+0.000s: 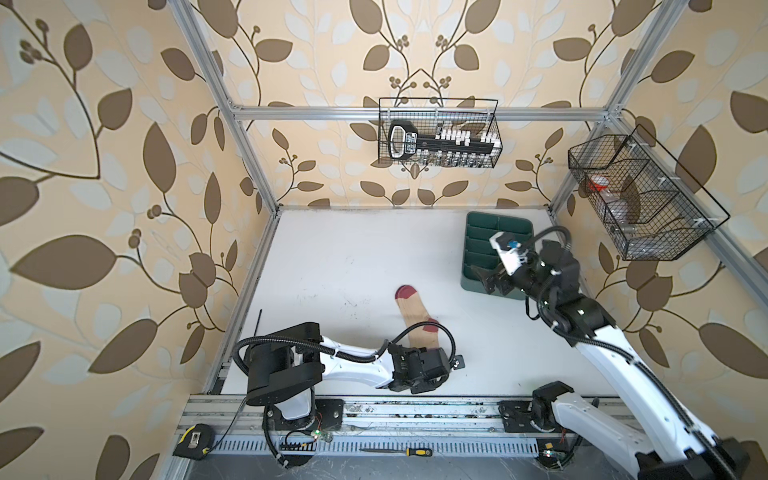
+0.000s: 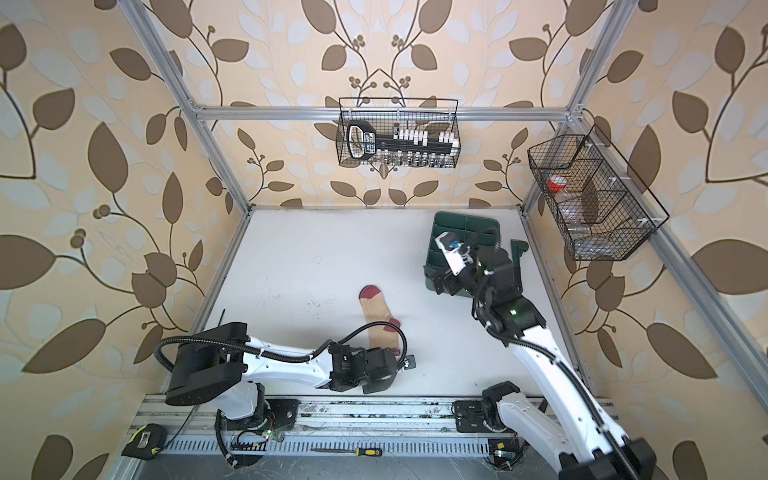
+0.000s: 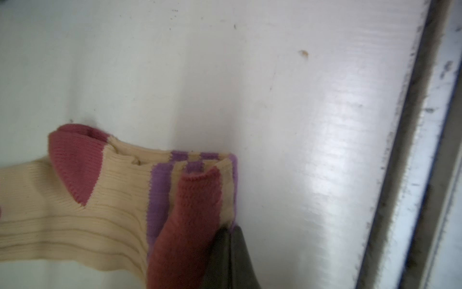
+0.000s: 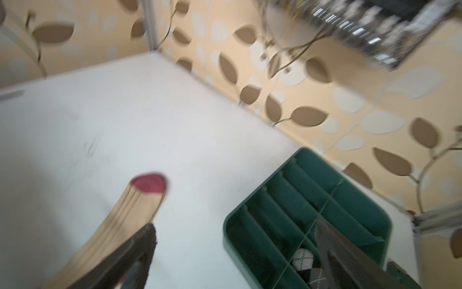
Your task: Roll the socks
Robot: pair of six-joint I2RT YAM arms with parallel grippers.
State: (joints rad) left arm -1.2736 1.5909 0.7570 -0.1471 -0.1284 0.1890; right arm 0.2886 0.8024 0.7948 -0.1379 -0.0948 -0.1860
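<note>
Beige sock point(image 3: 62, 220) cuff in left pincer point(image 3: 226, 235)

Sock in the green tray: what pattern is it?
Sock: black with grey-white argyle diamonds; right wrist view.

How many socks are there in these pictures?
2. A beige sock lies on the table, its folded cuff end pinched by the left gripper. A black diamond-patterned sock sits in the green tray, seen only in the right wrist view. Others may be hidden.

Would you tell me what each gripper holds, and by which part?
The left gripper pinches the beige sock by its purple-edged cuff; the right gripper is open and empty.
</note>
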